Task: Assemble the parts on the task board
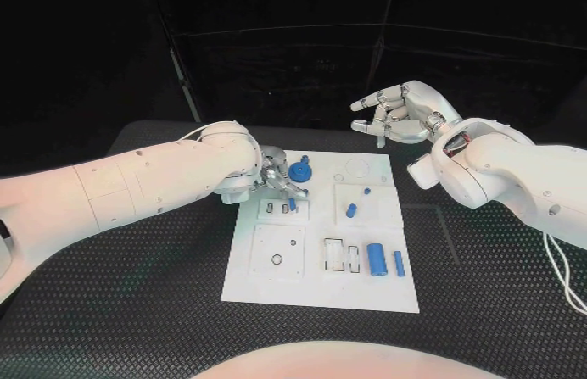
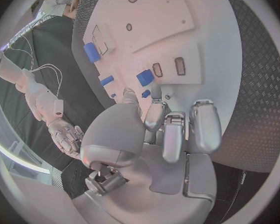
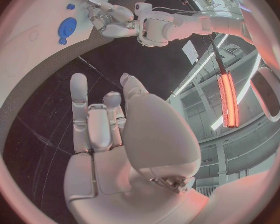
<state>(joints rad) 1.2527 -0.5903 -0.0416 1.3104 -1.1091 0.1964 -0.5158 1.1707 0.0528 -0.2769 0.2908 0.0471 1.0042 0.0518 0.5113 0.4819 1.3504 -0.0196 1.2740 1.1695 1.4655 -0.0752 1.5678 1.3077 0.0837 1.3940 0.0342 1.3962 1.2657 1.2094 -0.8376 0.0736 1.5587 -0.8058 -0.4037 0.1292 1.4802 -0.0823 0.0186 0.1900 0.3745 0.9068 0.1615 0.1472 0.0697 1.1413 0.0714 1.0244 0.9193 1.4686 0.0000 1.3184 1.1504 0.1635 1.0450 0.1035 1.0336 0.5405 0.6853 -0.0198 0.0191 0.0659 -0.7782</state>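
the white task board [image 1: 321,290] lies flat mid-table on ribbed black matting, the left hand [image 1: 271,180] at its far left corner pinching a small blue part [image 1: 291,203] half hidden by fingers, the right hand [image 1: 404,112] raised, spread, empty.

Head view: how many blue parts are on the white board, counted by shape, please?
Long bars: 2
Round disc: 1
Small pieces: 4
Total: 7 blue parts
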